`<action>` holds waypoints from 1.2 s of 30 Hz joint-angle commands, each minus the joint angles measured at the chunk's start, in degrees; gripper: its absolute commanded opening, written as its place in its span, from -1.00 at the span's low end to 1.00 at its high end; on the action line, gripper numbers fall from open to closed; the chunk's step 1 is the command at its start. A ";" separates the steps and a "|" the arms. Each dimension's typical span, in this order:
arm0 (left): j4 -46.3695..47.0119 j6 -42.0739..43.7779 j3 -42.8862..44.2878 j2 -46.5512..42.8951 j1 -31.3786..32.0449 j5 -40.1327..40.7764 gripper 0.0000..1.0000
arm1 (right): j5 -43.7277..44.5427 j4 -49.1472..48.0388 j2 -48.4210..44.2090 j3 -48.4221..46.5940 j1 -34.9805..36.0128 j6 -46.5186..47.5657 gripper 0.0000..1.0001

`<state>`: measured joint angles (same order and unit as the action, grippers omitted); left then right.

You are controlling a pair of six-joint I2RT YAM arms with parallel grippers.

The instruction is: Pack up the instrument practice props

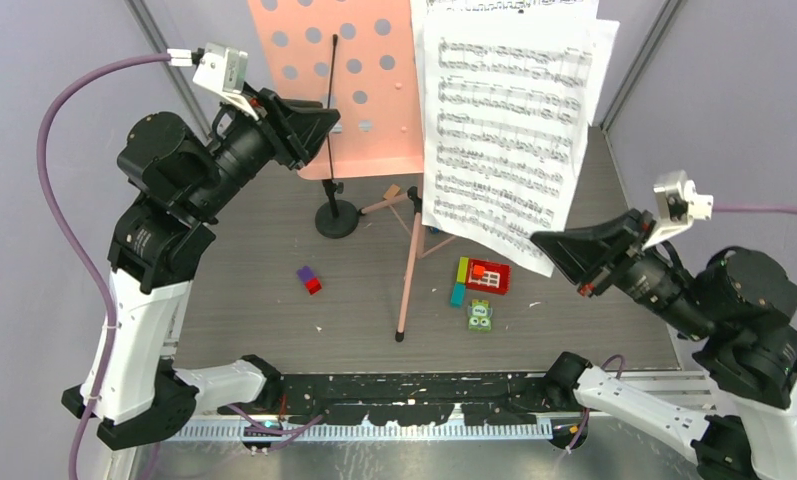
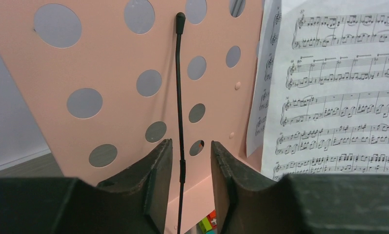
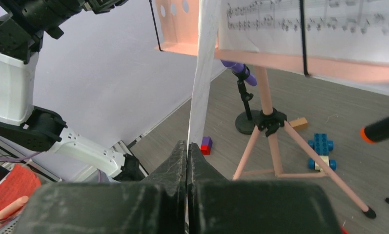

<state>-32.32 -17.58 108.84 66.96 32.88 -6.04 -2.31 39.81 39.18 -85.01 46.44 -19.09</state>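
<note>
The pink perforated sheet-music holder stands on tripod legs at the back centre. White note sheets rest on it. My right gripper is shut on the lower corner of the front sheet, seen edge-on in the right wrist view above the gripper. My left gripper is open, its jaws either side of a thin black rod in front of the pink panel, not touching it. The purple-headed microphone sits on a black round-based support. The orange-tipped microphone shows at the right edge.
On the table lie a purple and red brick, a red, green and teal brick cluster, a green block, a wooden block and a blue toy car. The round black base stands left of the tripod.
</note>
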 commanded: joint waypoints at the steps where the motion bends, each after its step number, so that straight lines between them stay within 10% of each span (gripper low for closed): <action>1: 3.35 0.09 -0.33 -1.23 0.08 -0.24 -0.18 | 4.93 4.26 -5.53 5.61 -0.03 -3.00 -0.99; 14: 0.56 2.04 -3.16 -7.15 0.07 2.96 0.34 | 23.56 13.50 -24.92 23.46 -0.03 -20.12 -0.99; 36: -5.71 -0.01 -19.00 -19.89 0.07 9.24 0.38 | 53.98 23.53 -35.99 47.16 -0.03 -58.61 -0.91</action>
<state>-37.80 -16.56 91.48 47.92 32.88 2.00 45.34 65.17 1.08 -39.48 46.39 -71.40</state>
